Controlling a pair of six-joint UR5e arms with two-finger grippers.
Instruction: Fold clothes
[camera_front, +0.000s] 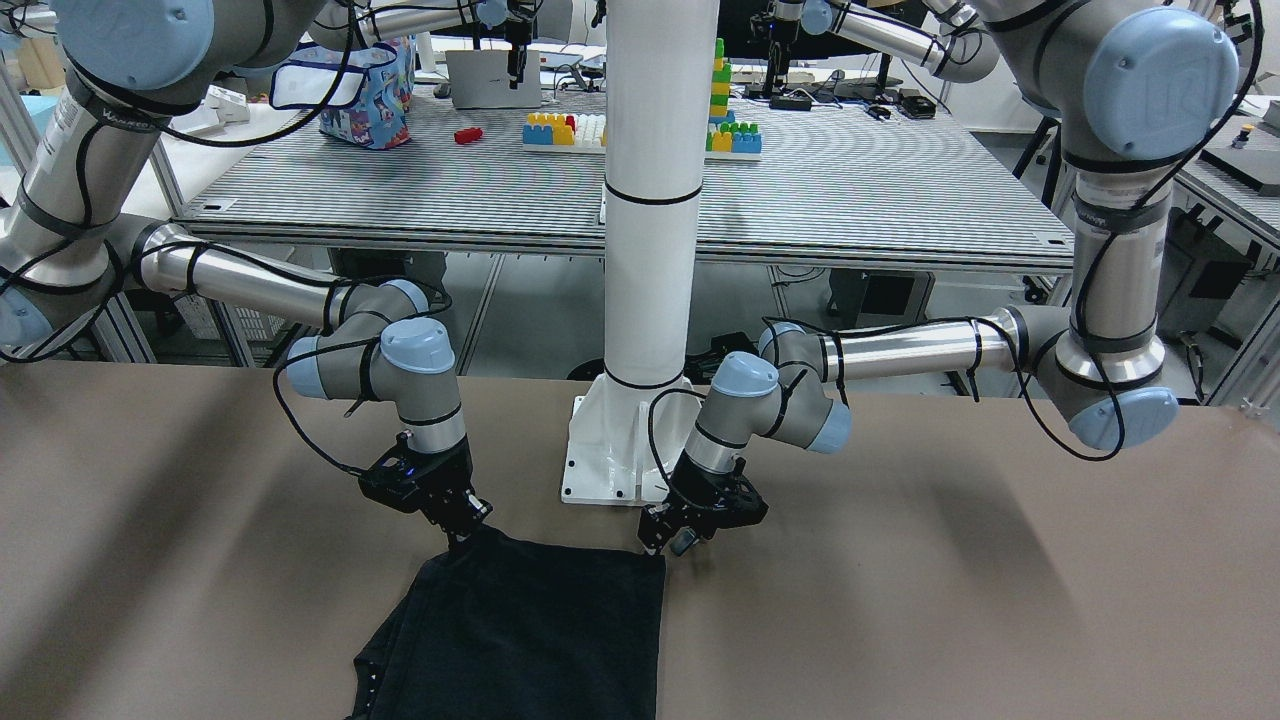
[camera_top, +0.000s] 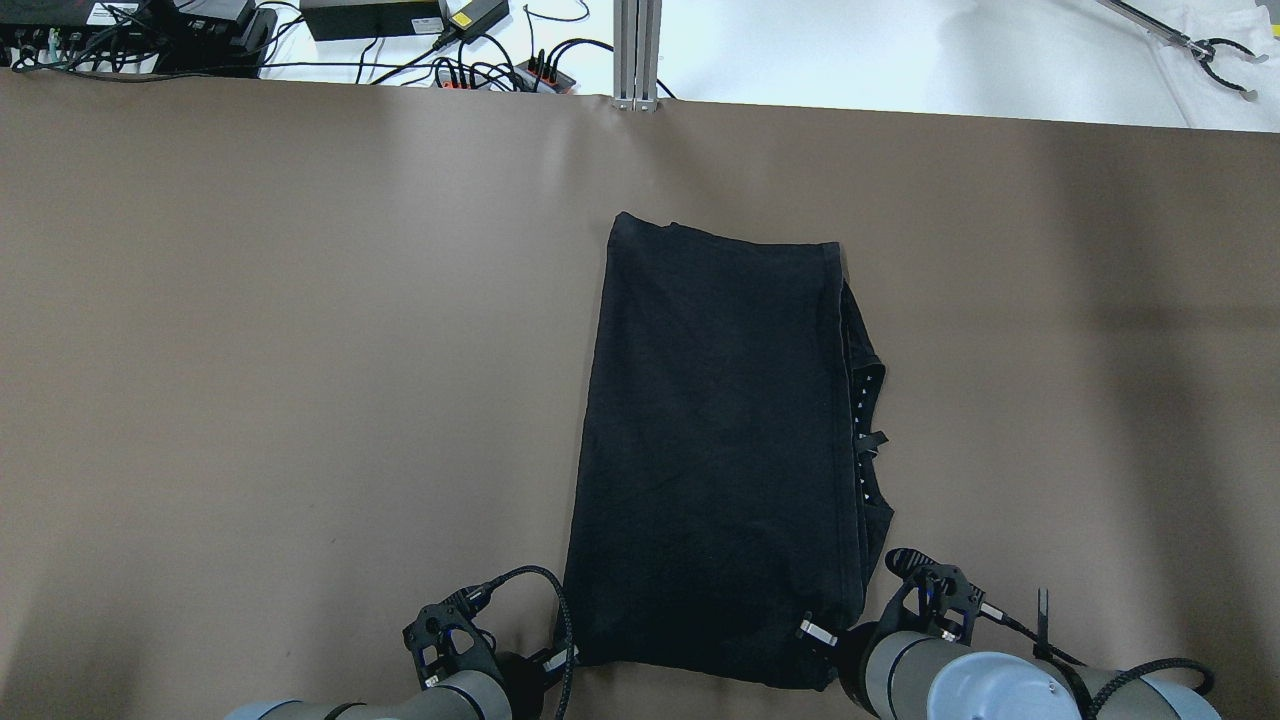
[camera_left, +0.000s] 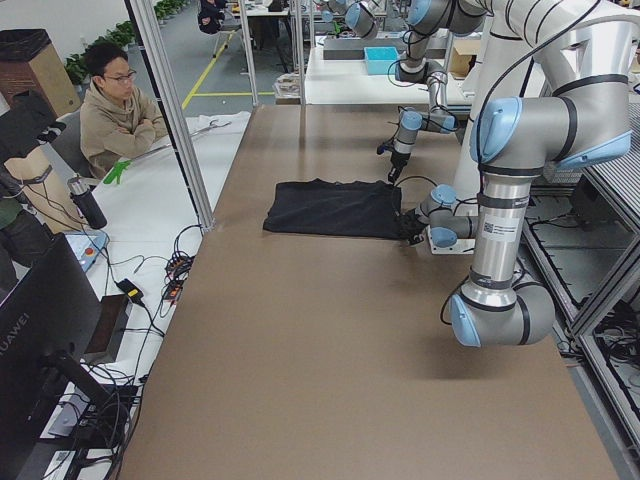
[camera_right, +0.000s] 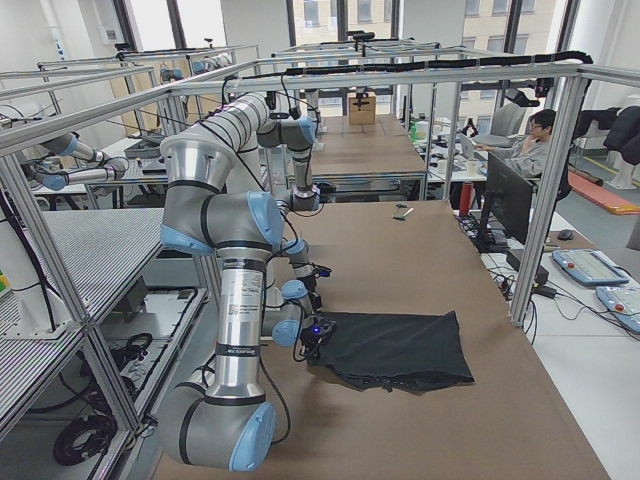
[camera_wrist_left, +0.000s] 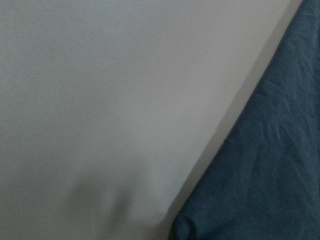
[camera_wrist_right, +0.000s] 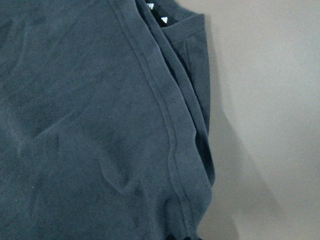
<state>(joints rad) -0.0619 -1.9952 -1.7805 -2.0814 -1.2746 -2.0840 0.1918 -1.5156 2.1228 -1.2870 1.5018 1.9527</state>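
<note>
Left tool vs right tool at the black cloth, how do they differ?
Left tool sits just off the black cloth's corner, its camera seeing mostly table; right tool is over its corner, seeing mostly fabric. Right tool's corner shows stacked layers; left tool's shows one clean edge. Both are low at the robot-side edge.

A broad brown table (camera_top: 250, 350) fills the cell, matte under even overhead light. Beyond its far edge, cables and power bricks (camera_top: 450, 60) lie on a white surface. A grey ribbed bench (camera_front: 880, 190) carries coloured toy blocks (camera_front: 565, 130) and a patterned bag (camera_front: 370, 90). Aluminium frame posts (camera_left: 175, 120) fence the side, where a person (camera_left: 115, 110) sits near a dark monitor (camera_left: 40, 330). Tall windows (camera_right: 350, 20) let in what looks like daylight. Yellow lines (camera_left: 215, 75) mark the grey floor.
</note>
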